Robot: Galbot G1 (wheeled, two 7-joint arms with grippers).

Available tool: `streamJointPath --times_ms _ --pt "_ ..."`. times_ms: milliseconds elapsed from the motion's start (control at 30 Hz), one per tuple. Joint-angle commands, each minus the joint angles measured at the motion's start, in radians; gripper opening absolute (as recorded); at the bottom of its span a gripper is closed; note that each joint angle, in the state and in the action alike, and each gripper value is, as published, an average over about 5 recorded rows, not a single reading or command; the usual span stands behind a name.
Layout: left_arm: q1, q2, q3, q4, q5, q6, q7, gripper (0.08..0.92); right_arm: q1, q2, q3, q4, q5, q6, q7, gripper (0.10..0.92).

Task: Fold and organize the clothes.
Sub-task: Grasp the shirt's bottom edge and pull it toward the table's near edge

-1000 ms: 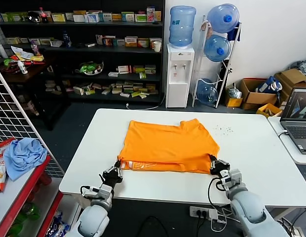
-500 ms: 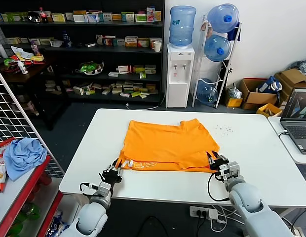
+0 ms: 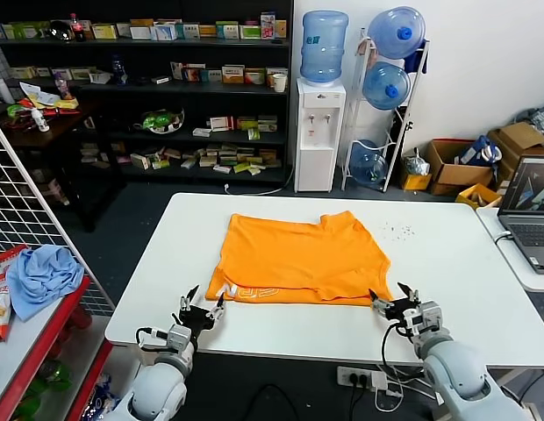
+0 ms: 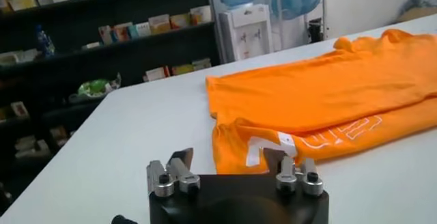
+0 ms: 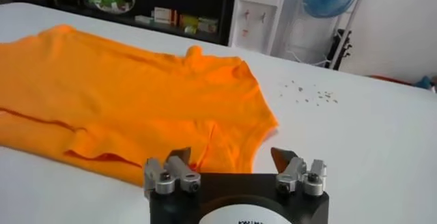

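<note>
A white table (image 3: 447, 263) carries a folded orange T-shirt (image 3: 298, 259) lying flat across its middle.

Our left gripper (image 3: 202, 309) hangs spread just before the T-shirt's (image 3: 298, 256) near-left corner, not touching it. Our right gripper (image 3: 393, 300) sits parted just off its near-right corner, both over the table (image 3: 447, 263).

A: What colour is the T-shirt (image 3: 297, 257)?
B: Bright orange, with white lettering (image 3: 256, 292) along its folded near edge.
A: And around it?
B: A white table (image 3: 447, 263); a light blue cloth (image 3: 42, 274) lies far left on a red shelf (image 3: 44, 338).
</note>
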Motion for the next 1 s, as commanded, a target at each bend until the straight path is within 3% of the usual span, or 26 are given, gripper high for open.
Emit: streamJointPath --times_ms 33,167,367,867,1000 --pt "0.005 0.003 0.002 -0.003 -0.058 0.022 0.003 0.803 -0.045 -0.005 0.026 0.017 -0.005 -0.02 -0.008 0.818" --pt "-0.004 0.001 0.001 0.015 -0.078 0.025 -0.001 0.821 -0.037 0.003 0.017 -0.004 -0.015 -0.015 -0.016 0.77" --pt "-0.016 -0.002 -0.006 0.018 -0.109 0.021 -0.006 0.781 -0.036 0.002 0.012 -0.012 -0.019 -0.012 -0.02 0.603" --pt "-0.03 -0.011 -0.011 0.052 -0.131 0.025 -0.005 0.383 -0.04 0.001 0.013 -0.01 -0.02 -0.017 -0.016 0.17" --pt "-0.023 -0.008 -0.013 0.045 -0.136 0.032 -0.005 0.262 -0.043 -0.003 0.017 -0.005 -0.02 -0.018 -0.014 0.125"
